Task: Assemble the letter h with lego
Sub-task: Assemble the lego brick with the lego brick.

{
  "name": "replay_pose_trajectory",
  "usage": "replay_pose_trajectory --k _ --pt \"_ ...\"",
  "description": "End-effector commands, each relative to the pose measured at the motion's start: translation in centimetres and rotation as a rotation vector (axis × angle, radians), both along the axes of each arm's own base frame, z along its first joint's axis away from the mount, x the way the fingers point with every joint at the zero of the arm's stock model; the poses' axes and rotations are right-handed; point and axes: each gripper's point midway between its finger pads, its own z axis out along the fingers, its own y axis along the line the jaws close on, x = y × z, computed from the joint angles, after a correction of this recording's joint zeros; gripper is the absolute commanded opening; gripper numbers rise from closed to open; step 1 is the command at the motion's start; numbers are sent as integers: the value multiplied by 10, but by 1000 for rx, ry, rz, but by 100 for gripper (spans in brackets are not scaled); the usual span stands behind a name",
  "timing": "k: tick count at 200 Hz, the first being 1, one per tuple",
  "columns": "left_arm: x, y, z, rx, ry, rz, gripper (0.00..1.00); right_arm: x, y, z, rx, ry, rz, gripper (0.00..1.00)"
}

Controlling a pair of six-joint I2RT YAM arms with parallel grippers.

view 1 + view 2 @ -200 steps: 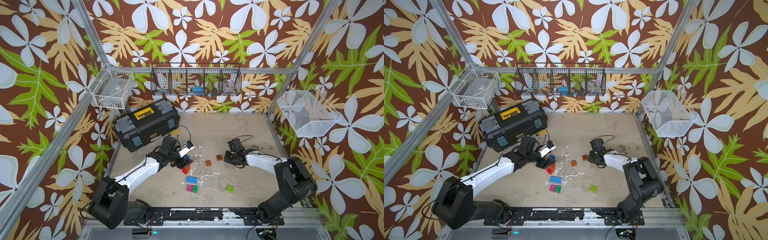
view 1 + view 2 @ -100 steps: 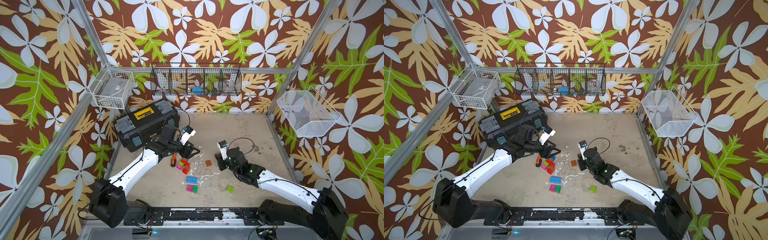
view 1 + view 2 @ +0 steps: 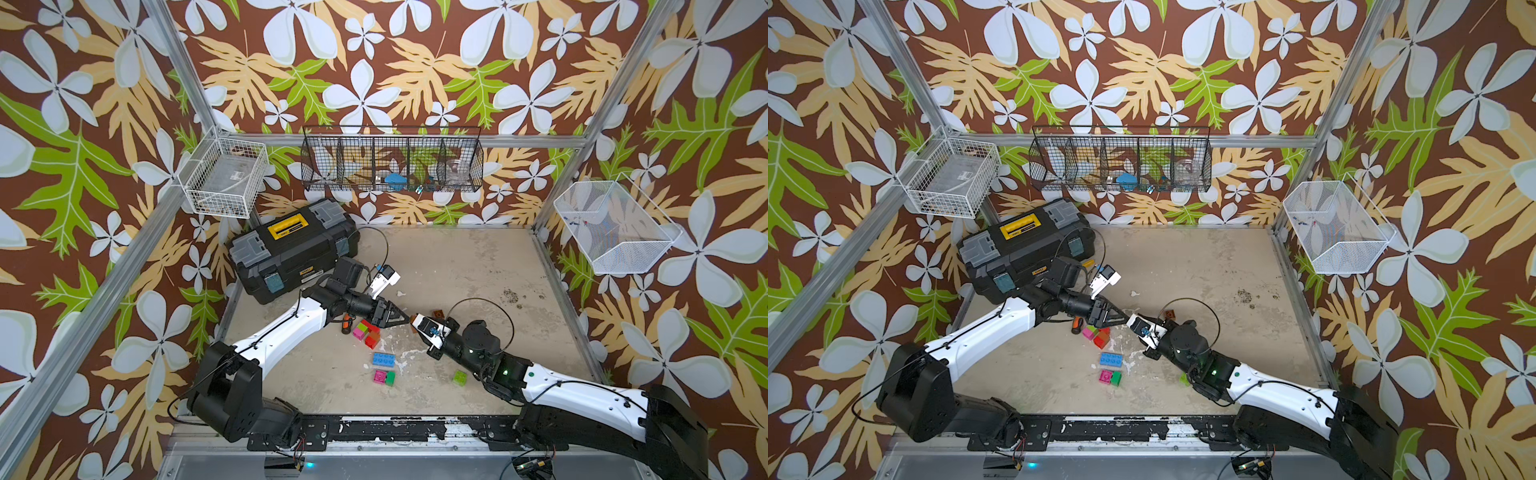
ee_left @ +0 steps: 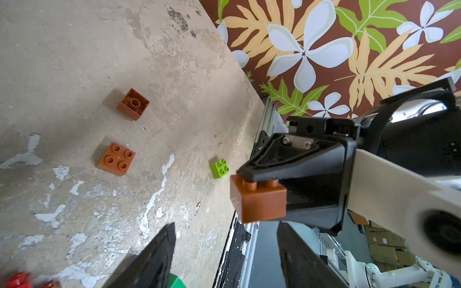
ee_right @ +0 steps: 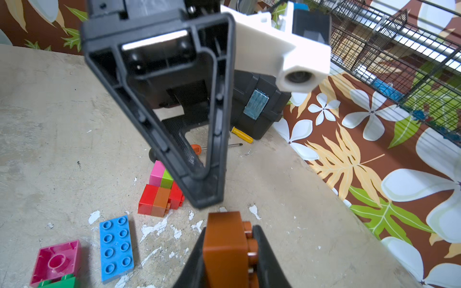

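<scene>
- Two pincers, well apart a second ago, now meet tip to tip above the surface (image 3: pixel 457 266), farther from the toolbox (image 3: pixel 291 245) than the brick cluster is.
- Clenched: the right pincer (image 5: pixel 230 239), on one orange-brown brick (image 4: pixel 259 202) that it has swung in from a folded-back pose.
- Released: the left pincer (image 4: pixel 227 234), jaws apart and empty, raised off the cluster. This looks like a handover.
- Unfinished: the letter h. Its start, a red-orange-pink-green cluster (image 3: pixel 365 332), lies near the toolbox front.
- Writing: the toolbox's yellow labels (image 3: pixel 289 227), print too small to read.

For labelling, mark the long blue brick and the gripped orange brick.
long blue brick (image 3: pixel 384 359), in a top view, studded top.
gripped orange brick (image 4: pixel 259 203), left wrist view, bare side face.
</scene>
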Motion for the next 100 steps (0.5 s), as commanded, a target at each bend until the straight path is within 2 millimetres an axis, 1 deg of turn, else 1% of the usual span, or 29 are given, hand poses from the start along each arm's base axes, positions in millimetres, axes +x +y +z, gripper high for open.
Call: replay_pose_trajectory --k 1,24,55,77,100 --pt "-8 -2 7 -24 0 -36 68 4 5 10 5 -43 1 15" --pt "-11 -3 7 -33 -13 -54 70 8 6 6 -10 -34 -10 15" --pt "-12 -7 6 -22 -26 -55 68 8 14 5 -10 -13 9 15" --pt "-11 -11 1 3 -51 -40 60 8 19 9 3 -13 9 15" --pt "-6 -11 0 12 -73 -14 50 4 25 13 12 -9 29 15"
